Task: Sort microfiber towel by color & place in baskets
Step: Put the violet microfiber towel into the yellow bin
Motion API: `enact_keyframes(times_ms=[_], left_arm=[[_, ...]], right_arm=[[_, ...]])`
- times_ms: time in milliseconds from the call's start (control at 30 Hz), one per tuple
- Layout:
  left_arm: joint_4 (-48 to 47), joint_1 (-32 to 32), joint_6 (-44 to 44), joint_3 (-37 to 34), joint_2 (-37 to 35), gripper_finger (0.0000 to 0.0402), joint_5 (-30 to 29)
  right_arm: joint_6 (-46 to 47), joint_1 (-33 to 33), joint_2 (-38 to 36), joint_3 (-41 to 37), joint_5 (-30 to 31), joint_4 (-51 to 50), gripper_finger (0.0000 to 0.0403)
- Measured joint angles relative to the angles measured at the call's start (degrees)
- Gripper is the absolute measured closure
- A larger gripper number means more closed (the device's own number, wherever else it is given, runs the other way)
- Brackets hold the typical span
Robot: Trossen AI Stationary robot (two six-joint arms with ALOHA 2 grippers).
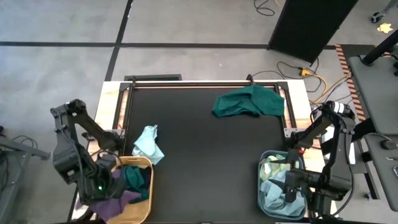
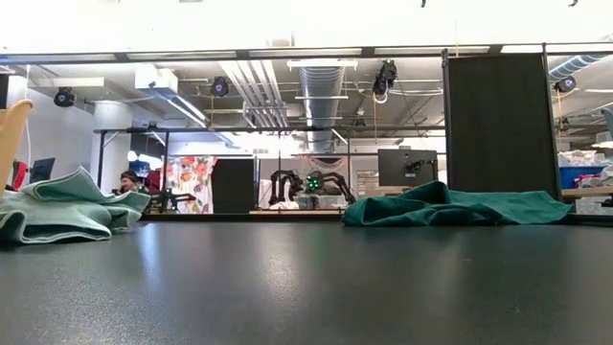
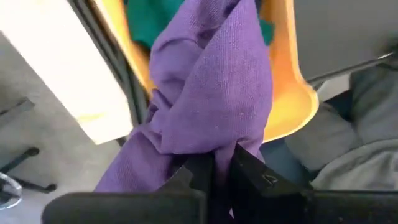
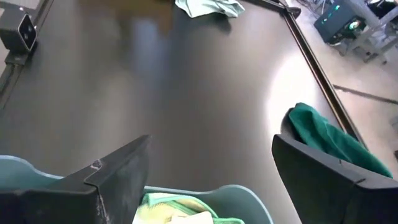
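My left gripper (image 3: pixel 214 171) is shut on a purple cloth (image 1: pixel 118 200) at the near left corner of the orange-yellow basket (image 1: pixel 144 163), which holds a dark green cloth (image 1: pixel 134 177). My right gripper (image 4: pixel 211 143) is open and empty over the grey-blue basket (image 1: pixel 262 169), which holds pale yellow-green and light blue cloths (image 1: pixel 277 186). A light blue cloth (image 1: pixel 149 144) lies on the table just beyond the orange basket. A dark green cloth (image 1: pixel 249 101) lies crumpled at the far right of the table. My left gripper pinches a bunched part of the purple cloth (image 3: pixel 205 140) between its two fingers, several layers gathered together. The cloth runs from the fingers across the orange basket's rim (image 3: pixel 286 74) and into the basket. Part of it hangs outside the rim.
The middle of the black table (image 1: pixel 205 162) is bare between the two baskets. The table frame's rails (image 1: pixel 124 106) run along the left, right and far edges. In the low view the light blue cloth (image 2: pixel 57 206) and the dark green cloth (image 2: pixel 450 206) lie crumpled on the table.
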Motion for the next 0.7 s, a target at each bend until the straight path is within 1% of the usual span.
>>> enact_keyframes(times_ms=[67, 167, 233, 333, 467, 700], left_arm=[[3.5, 0.1, 0.1, -1.9, -0.4, 0.0391, -0.1], [7.9, 1.0, 1.8, -3.5, -0.6, 0.0391, -4.4], [8.9, 1.6, 3.0, -3.5, -0.4, 0.0391, -6.6], [9.2, 2.7, 6.4, -3.6, 0.9, 0.0391, -8.3], [9.2, 4.9, 11.7, -3.7, 3.0, 0.0391, -8.9], [10.6, 10.0, 25.7, -4.3, 8.9, 0.0391, -8.6]], right_arm=[[1.1, 0.0, 0.1, -0.1, 0.0, 0.1, 0.0078], [1.4, 0.0, 0.1, -0.4, -0.9, 0.1, 0.0078], [1.4, 0.0, 0.1, -0.8, -1.1, 0.1, 0.0078], [2.0, 0.0, 0.1, -1.5, -2.1, 0.2, 0.0078], [4.2, 0.0, 0.1, -2.9, -2.6, 0.2, 0.0078], [4.1, 0.0, 0.1, -4.8, -2.6, 0.2, 0.0078]])
